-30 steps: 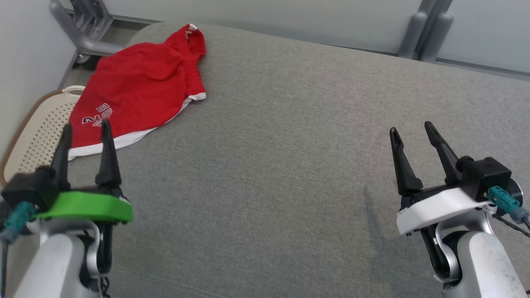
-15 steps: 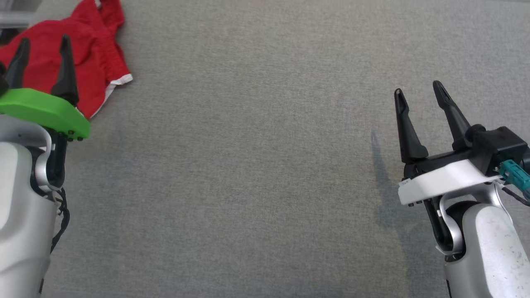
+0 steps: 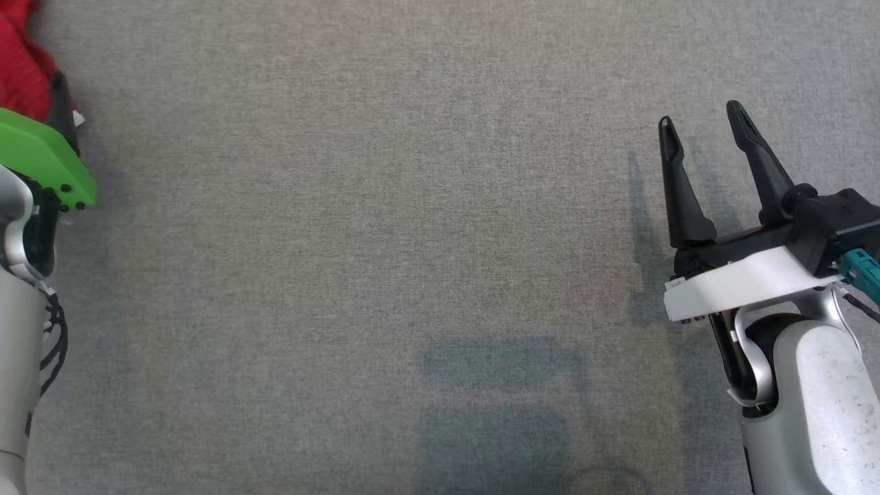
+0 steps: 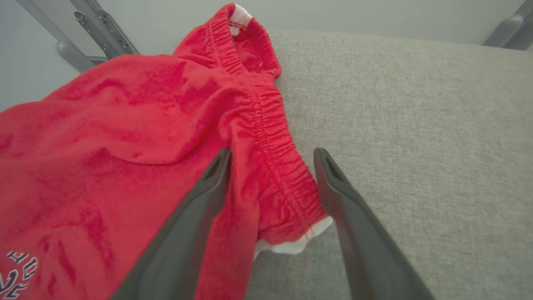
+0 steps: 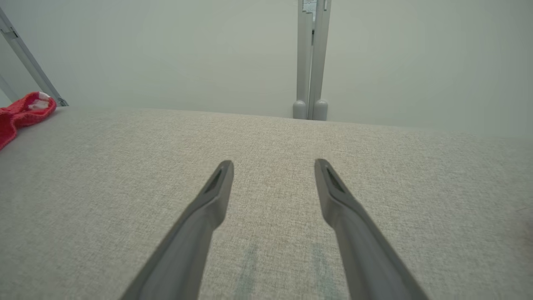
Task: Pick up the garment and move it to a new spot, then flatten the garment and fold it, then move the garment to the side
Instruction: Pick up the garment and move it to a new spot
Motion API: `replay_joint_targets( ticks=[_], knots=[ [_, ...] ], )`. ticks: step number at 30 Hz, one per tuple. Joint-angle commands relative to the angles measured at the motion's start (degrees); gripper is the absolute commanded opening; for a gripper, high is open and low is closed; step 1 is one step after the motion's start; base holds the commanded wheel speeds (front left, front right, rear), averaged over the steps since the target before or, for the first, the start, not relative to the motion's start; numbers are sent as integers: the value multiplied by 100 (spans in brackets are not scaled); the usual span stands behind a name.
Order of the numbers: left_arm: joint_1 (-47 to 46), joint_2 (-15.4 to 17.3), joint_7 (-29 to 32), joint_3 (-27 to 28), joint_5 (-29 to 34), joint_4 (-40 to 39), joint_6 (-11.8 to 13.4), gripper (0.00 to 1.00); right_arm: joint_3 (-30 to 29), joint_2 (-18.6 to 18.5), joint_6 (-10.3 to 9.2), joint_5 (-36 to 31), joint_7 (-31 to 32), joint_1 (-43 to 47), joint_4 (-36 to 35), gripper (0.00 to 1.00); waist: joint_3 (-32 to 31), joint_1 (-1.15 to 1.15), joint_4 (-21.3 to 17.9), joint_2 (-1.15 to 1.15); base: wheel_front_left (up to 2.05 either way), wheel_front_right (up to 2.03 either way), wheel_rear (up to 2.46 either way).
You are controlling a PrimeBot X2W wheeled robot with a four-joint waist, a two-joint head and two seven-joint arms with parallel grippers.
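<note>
The red shorts (image 4: 125, 137) lie crumpled at the robot's far left on the grey fabric-covered table (image 3: 385, 206), close to its back edge. In the head view only a scrap of the red cloth shows, in the top left corner.

The left end effector (image 4: 271, 152) is poised over the shorts with its two dark fingers spread wide apart and nothing clamped between them. In the left wrist view the gathered elastic waistband (image 4: 270, 125) runs down between the fingers. One finger crosses the red fabric and the other lies over bare table just beside the white hem trim (image 4: 291, 246) at the garment's corner. Whether either fingertip touches the cloth cannot be told. Dark-and-white lettering (image 4: 16, 271) shows at that view's lower left, too cut off to read. Behind the shorts, grey metal frame bars (image 4: 95, 29) slant up against a pale wall (image 5: 166, 50).

The right end effector (image 3: 700, 115) is well apart from the garment, at the robot's right, fingers likewise spread and gripping nothing, pointing across bare table. Its wrist carries a white plate (image 3: 742, 282), while the left wrist carries a green plate (image 3: 38, 155). In the right wrist view a grey metal upright (image 5: 312, 62) stands behind the table's far edge, and the waistband end of the shorts shows at that view's far left. A soft blocky shadow (image 3: 502, 405) falls on the table at the bottom middle of the head view.
</note>
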Motion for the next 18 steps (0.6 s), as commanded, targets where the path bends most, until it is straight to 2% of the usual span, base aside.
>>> replay_joint_targets(
  ticks=[1, 12, 13, 15, 16, 17, 18],
  knots=[
    [-136, 55, 36, 11, -23, 134, 36, 100, -14, -17, 0, -41, 3, -86, -39, 100, 222, -1, -197, 57, 0, 0, 0],
    [-318, 65, 277, -24, -70, 1067, 174, 100, -2, -17, 0, -79, 29, -116, -85, 100, 362, -1, -224, 57, 0, 0, 0],
    [-309, 60, 303, -8, -108, 1140, 157, 97, 3, -17, 0, -80, 29, -117, -80, 100, 363, -1, -224, 57, 0, 0, 0],
    [-300, 62, 314, -8, -131, 1250, 122, 42, 9, -17, 0, -80, 26, -126, -74, 100, 359, -1, -222, 57, 0, 0, 0],
    [-298, 50, 297, -6, -148, 1285, 94, 7, 9, -17, 0, -77, 23, -125, -69, 100, 352, -1, -219, 57, 0, 0, 0],
    [-304, 40, 272, 1, -157, 1314, 74, 0, 6, -17, 0, -75, 19, -122, -63, 100, 342, -1, -215, 57, 0, 0, 0],
    [-311, 34, 240, -9, -158, 1338, 51, 0, -3, -17, 0, -77, 13, -121, -55, 100, 326, -1, -208, 57, 0, 0, 0]
  ],
)
